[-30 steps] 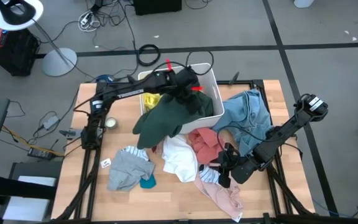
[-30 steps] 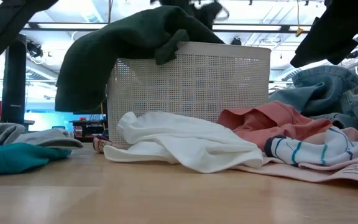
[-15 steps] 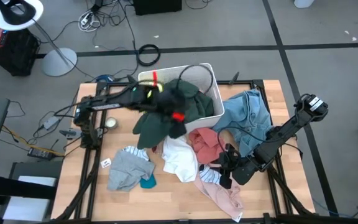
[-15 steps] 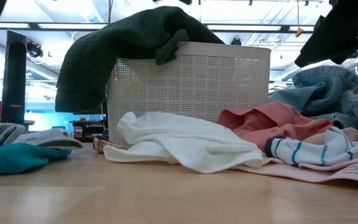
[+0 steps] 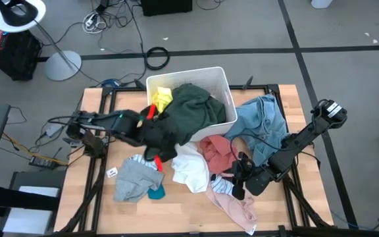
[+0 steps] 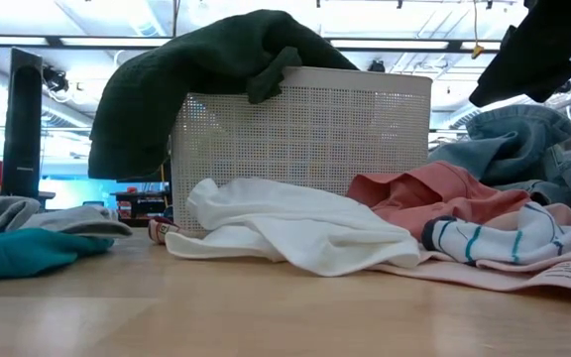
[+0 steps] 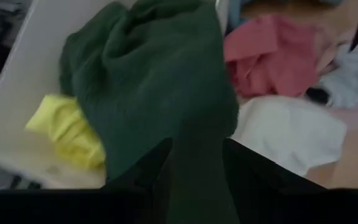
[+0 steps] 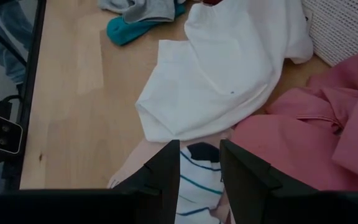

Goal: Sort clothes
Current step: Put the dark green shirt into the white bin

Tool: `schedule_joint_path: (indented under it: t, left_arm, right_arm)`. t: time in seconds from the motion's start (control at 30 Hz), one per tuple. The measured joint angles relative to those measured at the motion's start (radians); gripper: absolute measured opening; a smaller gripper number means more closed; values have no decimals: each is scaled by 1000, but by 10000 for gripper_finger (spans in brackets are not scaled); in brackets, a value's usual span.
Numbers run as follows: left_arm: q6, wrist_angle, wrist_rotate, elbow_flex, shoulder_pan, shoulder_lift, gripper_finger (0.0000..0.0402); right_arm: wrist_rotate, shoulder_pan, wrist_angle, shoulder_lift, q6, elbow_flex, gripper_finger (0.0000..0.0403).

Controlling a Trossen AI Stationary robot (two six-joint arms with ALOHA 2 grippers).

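dark green garment (image 5: 191, 112) and yellow one (image 5: 161, 99) sit in the white bin (image 5: 224, 82), green draped over its rim. white (image 5: 188, 164), pink (image 5: 217, 150), denim (image 5: 262, 122) and grey (image 5: 135, 178) pieces lie unsorted on the table (image 5: 97, 204). left gripper (image 7: 194, 168) hangs beside the bin with fingers spread and empty; right gripper (image 8: 199, 165) is spread over the striped piece (image 8: 194, 186).

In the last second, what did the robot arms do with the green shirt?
The left gripper rose away from the dark green garment, leaving it draped over the white bin, then pulled back toward the table's left side. The right gripper and the other clothes stayed put.
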Motion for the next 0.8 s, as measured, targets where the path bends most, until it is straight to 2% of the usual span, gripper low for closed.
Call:
schedule_joint_path:
  t: [0.17, 0.33, 0.63, 0.8]
  left_arm:
    - [-76, 0, -32, -64, -59, -24, 144]
    - [-189, 19, -54, -259, -94, -108, 136]
    - [-212, 371, -60, -692, -68, -357, 135]
    - [-102, 575, -33, -855, 7, -391, 135]
  right_arm:
    - [0, 0, 5, 0, 0, 0, 114]
    - [0, 3, 8, 0, 0, 0, 114]
    - [-1, 3, 35, 0, 0, 0, 114]
    - [-1, 3, 37, 0, 0, 0, 114]
